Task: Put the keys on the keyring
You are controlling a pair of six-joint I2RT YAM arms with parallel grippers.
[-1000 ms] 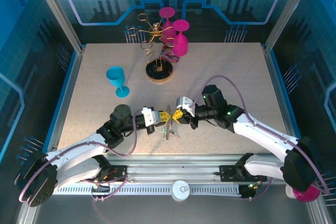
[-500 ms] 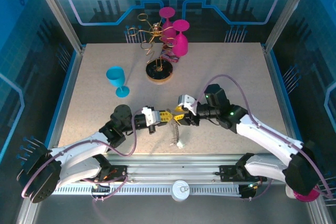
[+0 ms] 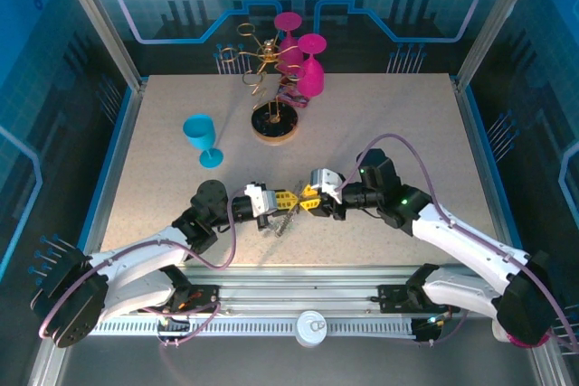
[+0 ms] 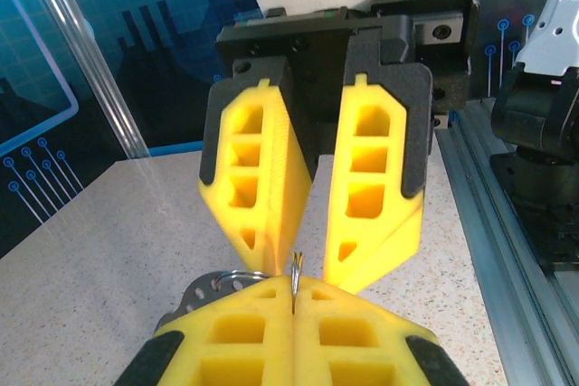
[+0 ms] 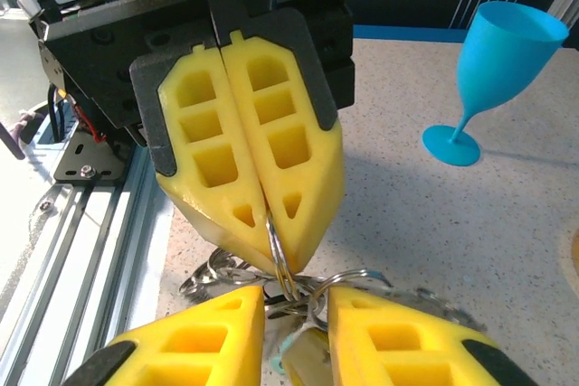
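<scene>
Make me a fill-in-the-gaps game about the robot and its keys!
1. The left gripper is ____ on the keyring.
2. The right gripper faces it with its fingers ____.
3. By the gold rack there are ____ pink goblets.

Missing words: shut; open; two.

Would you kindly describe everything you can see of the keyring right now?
The keyring is a thin, silvery metal wire loop, standing edge-on and pinched between the shut yellow fingers of the left gripper, above the speckled table. Smaller rings and the keys bunch beneath it, in the gap of the open right gripper. Much of its outline is hidden.
</scene>
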